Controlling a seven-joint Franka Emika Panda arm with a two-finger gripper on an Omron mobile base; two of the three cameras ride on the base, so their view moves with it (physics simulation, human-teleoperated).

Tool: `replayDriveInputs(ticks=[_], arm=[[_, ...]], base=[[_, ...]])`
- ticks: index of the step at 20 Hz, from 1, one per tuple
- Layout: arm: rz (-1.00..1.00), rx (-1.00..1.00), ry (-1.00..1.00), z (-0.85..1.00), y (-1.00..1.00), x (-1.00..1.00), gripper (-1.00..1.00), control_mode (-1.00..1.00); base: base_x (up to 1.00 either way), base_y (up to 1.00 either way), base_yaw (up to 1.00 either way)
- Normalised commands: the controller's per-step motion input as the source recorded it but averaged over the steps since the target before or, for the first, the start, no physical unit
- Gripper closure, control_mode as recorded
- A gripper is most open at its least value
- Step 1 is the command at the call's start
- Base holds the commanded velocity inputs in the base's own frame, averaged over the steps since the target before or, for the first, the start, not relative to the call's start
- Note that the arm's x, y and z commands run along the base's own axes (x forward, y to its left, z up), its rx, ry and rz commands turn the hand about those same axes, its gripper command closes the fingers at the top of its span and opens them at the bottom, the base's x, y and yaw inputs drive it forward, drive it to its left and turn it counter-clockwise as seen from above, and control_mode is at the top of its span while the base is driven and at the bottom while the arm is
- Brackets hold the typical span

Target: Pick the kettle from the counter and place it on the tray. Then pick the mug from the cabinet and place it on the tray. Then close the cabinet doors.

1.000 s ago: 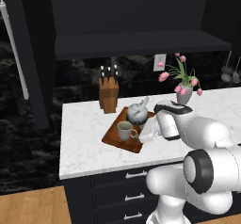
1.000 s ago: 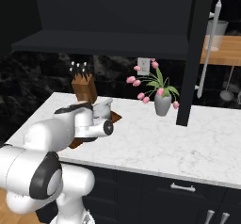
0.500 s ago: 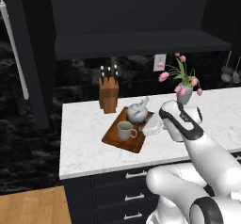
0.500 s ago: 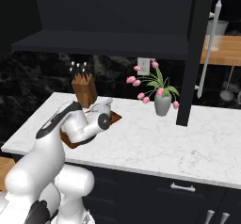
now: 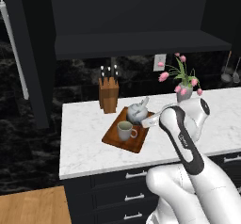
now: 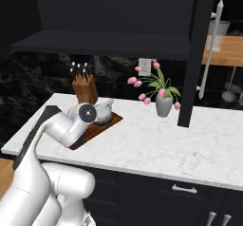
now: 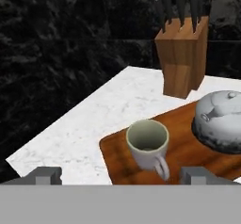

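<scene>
Kettle (image 5: 137, 113) and mug (image 5: 125, 130) both stand upright on the tray (image 5: 121, 141), which lies on the white counter (image 5: 84, 138). On the tray, the kettle is at the back corner, nearest to the knife block (image 5: 108, 93), and the mug is just beside it toward the front edge, with its handle turned to the robot side. The two are close but I cannot tell if they touch. The gripper (image 7: 120, 175) is spread wide and grasps nothing; in the hand view its two fingertips (image 7: 44, 175) stand at both sides of the mug, apart from it. Above the tray, the cabinet (image 5: 141, 42) is open, with a door (image 5: 28, 58) swung out at the left. A vase with pink flowers (image 5: 184, 89) stands to the right of the tray.
</scene>
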Motion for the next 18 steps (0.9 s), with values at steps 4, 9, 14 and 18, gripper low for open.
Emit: replayDriveInputs(ticks=[4,9,14,18], arm=[[-0.23,0.00,0.16,0.52,0.00,-0.41,-1.00,-1.00],[-0.19,0.00,0.11,0.50,0.00,-0.40,-1.00,-1.00],[-0.21,0.00,0.09,0.48,0.02,-0.39,-1.00,-1.00],[-0.12,0.00,0.01,0.41,0.00,-0.37,-1.00,-1.00]], base=[[0.00,0.00,0.00],[0.00,0.00,0.00],[0.00,0.00,0.00],[0.00,0.00,0.00]])
